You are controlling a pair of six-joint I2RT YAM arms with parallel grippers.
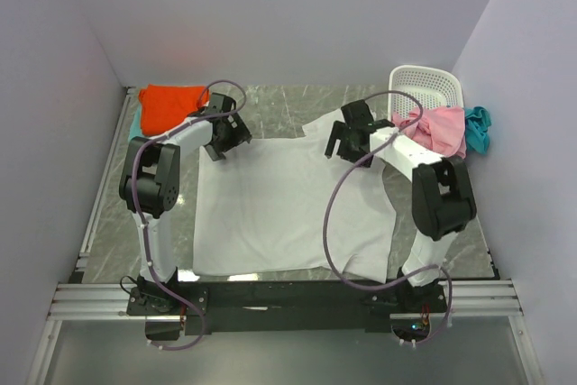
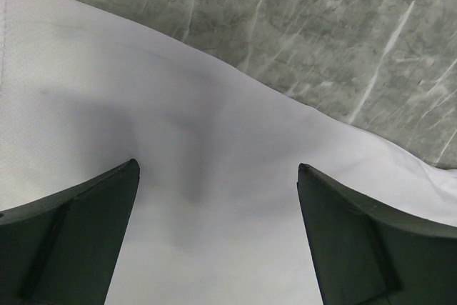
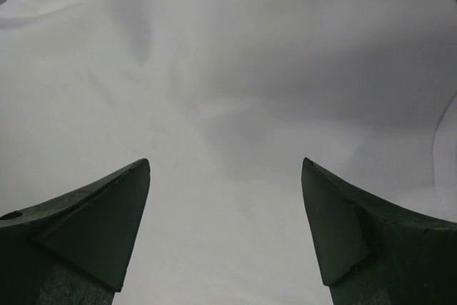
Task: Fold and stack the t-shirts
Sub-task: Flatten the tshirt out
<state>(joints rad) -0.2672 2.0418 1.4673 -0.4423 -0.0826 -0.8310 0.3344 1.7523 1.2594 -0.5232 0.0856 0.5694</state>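
The large white t-shirt [image 1: 288, 209] lies spread out on the grey marbled surface [image 1: 270, 105] between the 2 arms, filling most of the middle; a sleeve juts out at its far right corner.

The left gripper [image 1: 219, 146] hangs over the shirt's far left corner; in the left wrist view its jaws stand wide apart above white cloth [image 2: 178, 133], the shirt's edge running slantwise just beyond them with bare surface [image 2: 321, 26] past it.

The right gripper [image 1: 341, 146] hangs over the far right part of the shirt, beside the sleeve; its jaws are likewise wide apart with nothing between them, and only softly rumpled white cloth [image 3: 235, 69] shows beneath. Whether either pair of tips touches the cloth cannot be told.

In the far left corner an orange-red t-shirt [image 1: 167, 104] lies folded, with a pale aqua t-shirt [image 1: 135, 122] peeking out at its left side.

At the far right stands a white perforated basket [image 1: 428, 86]; a pink t-shirt [image 1: 442, 130] lies crumpled against its front, and a teal-blue t-shirt [image 1: 478, 126] sits just right of the pink one, by the wall.
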